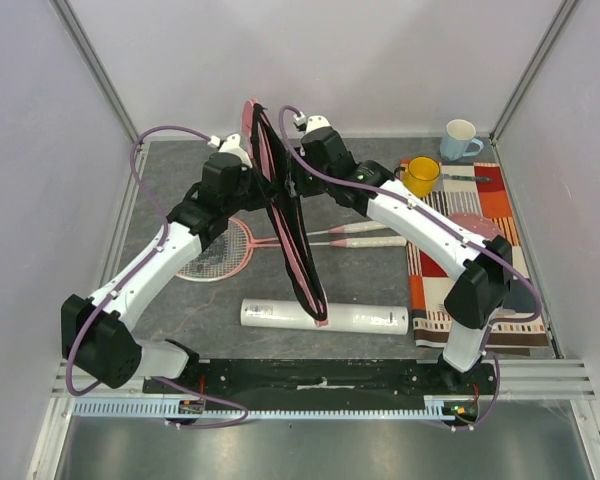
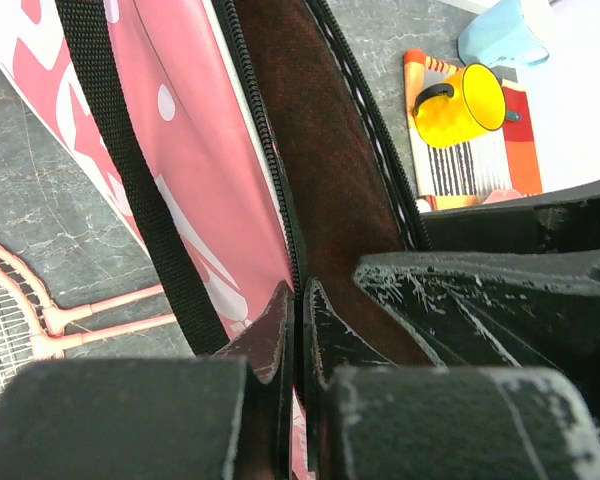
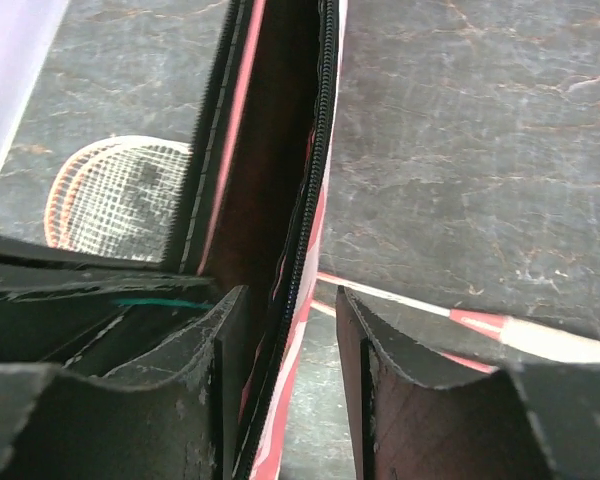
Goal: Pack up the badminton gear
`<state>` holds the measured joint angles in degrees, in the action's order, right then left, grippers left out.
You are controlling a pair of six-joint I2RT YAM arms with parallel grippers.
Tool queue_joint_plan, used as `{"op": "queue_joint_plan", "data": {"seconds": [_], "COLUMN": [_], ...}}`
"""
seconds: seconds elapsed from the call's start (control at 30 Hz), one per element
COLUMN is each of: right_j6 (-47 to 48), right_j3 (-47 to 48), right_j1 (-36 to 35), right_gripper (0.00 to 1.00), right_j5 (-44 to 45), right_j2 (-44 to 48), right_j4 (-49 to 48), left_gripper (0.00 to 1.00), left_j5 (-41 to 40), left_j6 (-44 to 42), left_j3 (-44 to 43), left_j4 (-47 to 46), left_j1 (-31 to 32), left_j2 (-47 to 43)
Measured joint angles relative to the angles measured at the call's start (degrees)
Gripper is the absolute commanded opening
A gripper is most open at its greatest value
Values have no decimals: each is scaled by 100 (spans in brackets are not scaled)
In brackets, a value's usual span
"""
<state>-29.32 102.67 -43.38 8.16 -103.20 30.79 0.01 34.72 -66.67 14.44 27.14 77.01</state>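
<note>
Racket bag (image 1: 292,235): pink, held upright on edge over mid-table, zipper open.
My left gripper (image 2: 300,300): clamped tight on one zipper rim.
My right gripper (image 3: 290,305): fingers apart, straddling the opposite rim, not pinching it.
Rackets (image 1: 216,250): flat on the table, crossing beneath the bag.
White tube (image 1: 325,317): lying nearer my bases.

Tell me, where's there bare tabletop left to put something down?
One bare patch lies right of the upright bag, between the racket handles, the white tube and the striped cloth. Another is the far left corner, behind the left arm. The middle is crowded; the cloth carries a yellow cup.
</note>
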Motion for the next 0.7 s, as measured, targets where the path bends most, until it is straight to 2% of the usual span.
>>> {"op": "queue_joint_plan", "data": {"seconds": [0.07, 0.13, 0.17, 0.2, 0.23, 0.4, 0.53, 0.6, 0.63, 0.7], "right_j6": [15, 44, 61, 81, 120, 479, 756, 863, 914, 988], "right_j3": [0, 0, 0, 0, -15, -616, -1130, -1276, -1318, -1322], "right_j1": [0, 0, 4, 4, -2, -181, -433, -518, -538, -538], "right_gripper": [47, 37, 28, 5, 0, 0, 0, 0, 0, 0], "right_j5": [157, 254, 260, 269, 267, 361, 529, 573, 570, 568], "right_j2": [-39, -48, -50, -52, -55, 52, 160, 210, 238, 280], "right_j4": [37, 28, 13, -11, -66, -833, -1311, -1475, -1541, -1674], "left_gripper": [2, 2, 2, 2, 2, 2, 26, 31, 38, 45], "left_j5": [0, -4, -9, -9, -13, -164, -168, -138, -125, -87], "left_j6": [0, 2, 7, 13, 42, 372, 730, 846, 905, 957], "left_j3": [0, 0, 0, 0, 0, 35, 396, 474, 481, 470], "left_j4": [-2, -2, -2, -2, -2, 109, 197, 273, 310, 341], "left_j1": [0, 0, 0, 0, 0, -7, -17, -72, -118, -240], "left_j2": [0, 0, 0, 0, 0, -4, -142, -177, -179, -157]}}
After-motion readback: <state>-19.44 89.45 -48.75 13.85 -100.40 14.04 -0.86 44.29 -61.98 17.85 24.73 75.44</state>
